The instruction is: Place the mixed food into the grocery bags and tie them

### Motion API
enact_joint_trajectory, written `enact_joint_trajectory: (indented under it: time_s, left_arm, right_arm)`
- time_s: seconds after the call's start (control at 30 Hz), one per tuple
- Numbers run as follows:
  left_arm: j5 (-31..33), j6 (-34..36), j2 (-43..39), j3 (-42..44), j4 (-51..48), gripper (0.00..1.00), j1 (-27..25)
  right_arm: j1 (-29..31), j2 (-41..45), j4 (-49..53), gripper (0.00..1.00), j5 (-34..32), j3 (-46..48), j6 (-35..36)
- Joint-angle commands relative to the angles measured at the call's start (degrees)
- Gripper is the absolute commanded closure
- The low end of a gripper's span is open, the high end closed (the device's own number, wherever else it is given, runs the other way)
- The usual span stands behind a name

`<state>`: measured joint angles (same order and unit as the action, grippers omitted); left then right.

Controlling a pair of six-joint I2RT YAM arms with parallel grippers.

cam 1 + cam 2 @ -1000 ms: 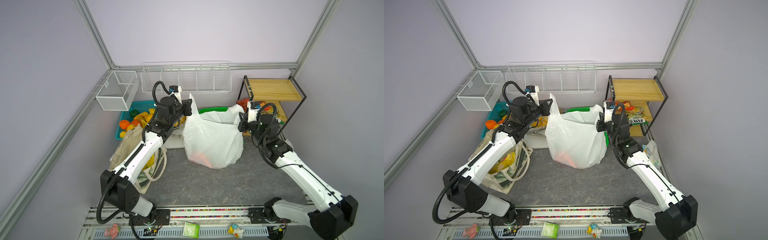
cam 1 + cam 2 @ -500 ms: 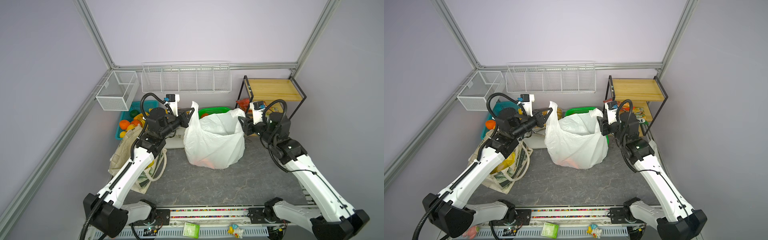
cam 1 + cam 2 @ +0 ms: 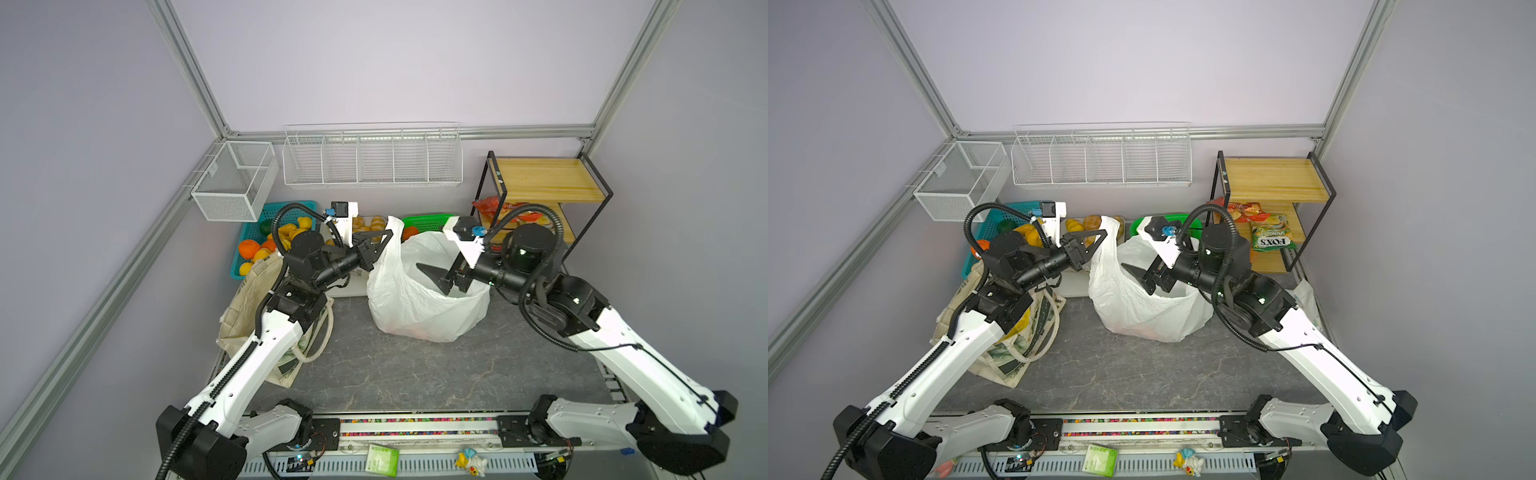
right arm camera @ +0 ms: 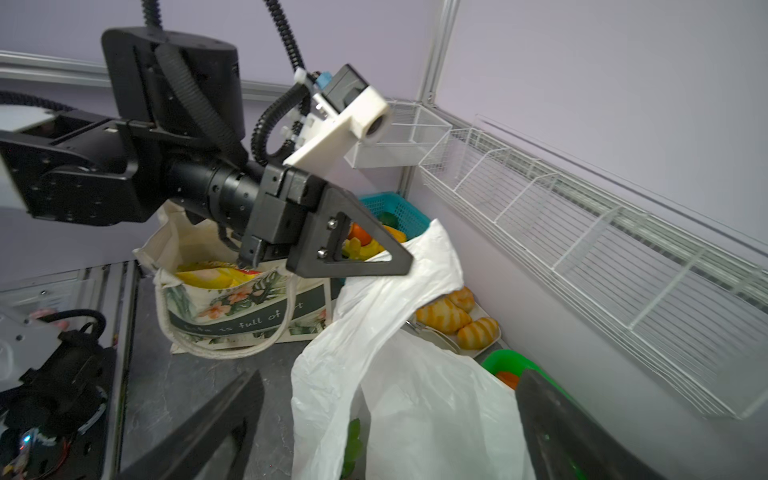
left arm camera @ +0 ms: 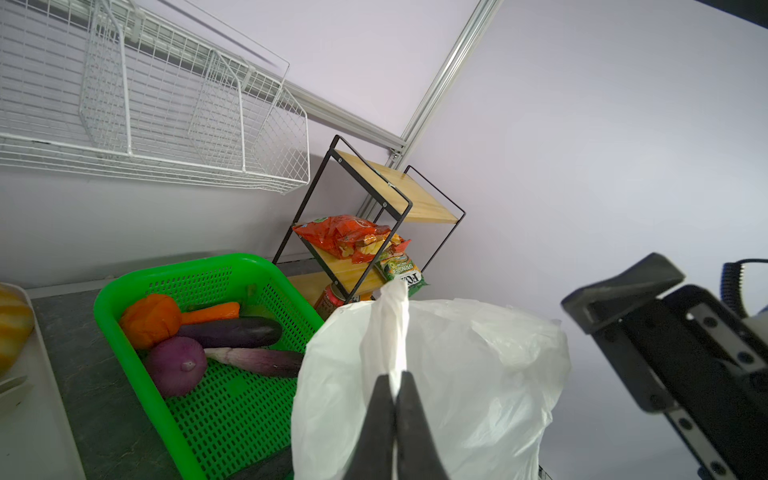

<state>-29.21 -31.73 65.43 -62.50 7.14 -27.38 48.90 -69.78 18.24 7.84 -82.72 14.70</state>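
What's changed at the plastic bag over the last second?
The right gripper opened, let go of the bag and swung in over its mouth; that side of the bag has slumped. The left gripper drew back and stays shut on the other handle. The tote has not moved.

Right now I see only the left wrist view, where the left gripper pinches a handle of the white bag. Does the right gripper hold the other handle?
Observer: No. The right gripper is open at the white bag mouth, holding nothing.
Operator: Is the bag off the table?
Observer: No, its base rests on the table.
Operator: And the canvas tote?
Observer: The canvas tote slumps left of the bag in both top views, a yellow packet inside.
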Motion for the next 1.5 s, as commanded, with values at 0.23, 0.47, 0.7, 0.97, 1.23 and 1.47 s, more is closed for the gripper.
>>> enact_joint_trajectory:
  time_s: [0.23, 0.47, 0.7, 0.97, 1.23, 1.47]
  left_arm:
    - [-1.5, -10.7, -2.6, 2.7, 6.4, 1.0, -0.2]
    - [-2.1, -13.3, -3.2, 3.7, 7.2, 1.0, -0.3]
    - [0.3, -14.4, -3.2, 3.8, 7.3, 1.0, -0.2]
    - [4.8, -6.5, -4.1, 3.2, 3.3, 0.89, -0.2]
    - [3.8, 5.4, -0.6, -5.5, -12.6, 0.48, -2.2]
    - [5.8, 9.3, 3.8, -13.0, -19.7, 0.38, -5.4]
  right_arm:
    - [-0.3, -5.7, -28.3, 0.1, 2.9, 15.6, -4.4]
    - [-2.2, -12.8, -42.4, 0.11, 6.7, 18.6, -4.9]
    - [-4.4, -16.8, -50.5, 0.29, 13.1, 22.5, -7.4]
    - [-4.8, -13.6, -50.7, 0.87, 15.6, 27.6, -9.0]
    - [-4.6, -12.6, -48.7, 0.9, 15.6, 28.0, -7.0]
    - [-4.4, -12.7, -48.4, 0.9, 15.5, 28.3, -6.4]
